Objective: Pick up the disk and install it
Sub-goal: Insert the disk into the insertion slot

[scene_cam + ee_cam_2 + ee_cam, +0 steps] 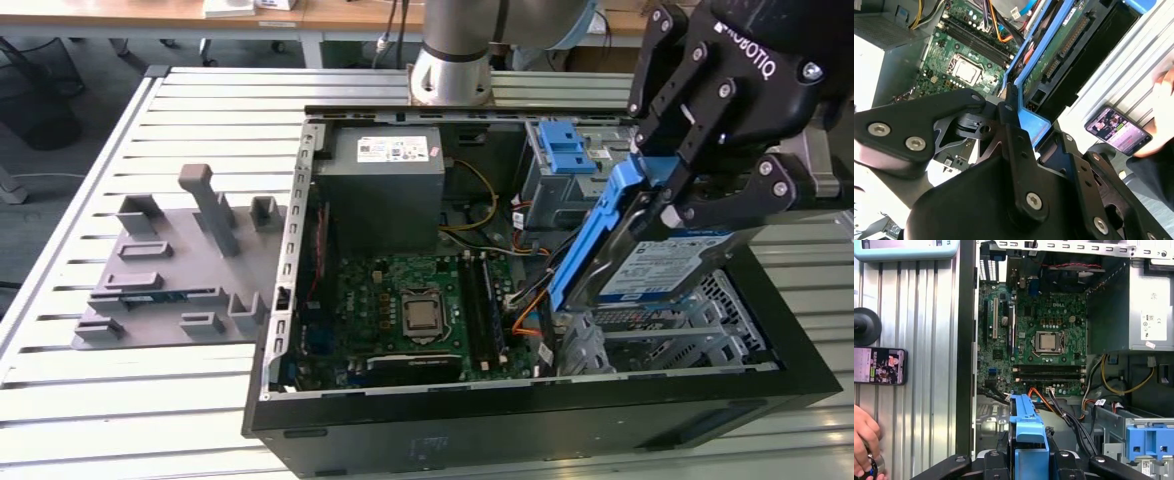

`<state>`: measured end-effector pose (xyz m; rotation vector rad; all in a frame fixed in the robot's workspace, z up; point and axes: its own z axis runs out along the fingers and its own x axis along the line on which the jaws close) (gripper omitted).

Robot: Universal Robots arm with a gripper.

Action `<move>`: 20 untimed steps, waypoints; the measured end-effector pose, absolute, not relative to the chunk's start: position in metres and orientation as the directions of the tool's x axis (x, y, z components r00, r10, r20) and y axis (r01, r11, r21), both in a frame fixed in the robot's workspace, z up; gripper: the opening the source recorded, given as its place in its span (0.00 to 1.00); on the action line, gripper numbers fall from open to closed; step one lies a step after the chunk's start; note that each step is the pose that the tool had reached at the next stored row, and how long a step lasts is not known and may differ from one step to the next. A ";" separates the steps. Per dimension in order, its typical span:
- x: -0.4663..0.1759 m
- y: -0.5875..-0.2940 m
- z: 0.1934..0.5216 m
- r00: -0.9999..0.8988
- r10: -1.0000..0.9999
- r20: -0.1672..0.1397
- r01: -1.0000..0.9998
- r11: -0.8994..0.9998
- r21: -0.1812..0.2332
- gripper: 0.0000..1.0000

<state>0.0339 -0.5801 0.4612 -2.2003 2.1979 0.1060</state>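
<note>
A robotics lab is being shown here: an opened desktop computer case [534, 415] is being displayed on a slatted metal table [160, 420], beside a grey fixture plate [140, 305], with wooden desks [147, 12] behind.

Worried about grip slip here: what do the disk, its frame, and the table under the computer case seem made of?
The disk: body looks like bare silver metal under a white-and-blue label, probably paper. Its frame: smooth, evenly blue, likely moulded plastic. The table: matt silver ribbed slats, probably aluminium.
</note>
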 end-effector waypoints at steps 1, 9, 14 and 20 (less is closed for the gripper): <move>0.034 -0.580 0.461 0.000 -0.998 -0.069 -1.000 -0.002 0.027 0.36; 0.035 -0.580 0.461 0.000 -0.998 -0.069 -1.000 -0.002 0.027 0.36; 0.041 -0.582 0.460 -0.001 -0.998 -0.069 -1.000 -0.001 0.027 0.36; 0.059 -0.582 0.457 -0.003 -0.998 -0.065 -1.000 0.001 0.027 0.36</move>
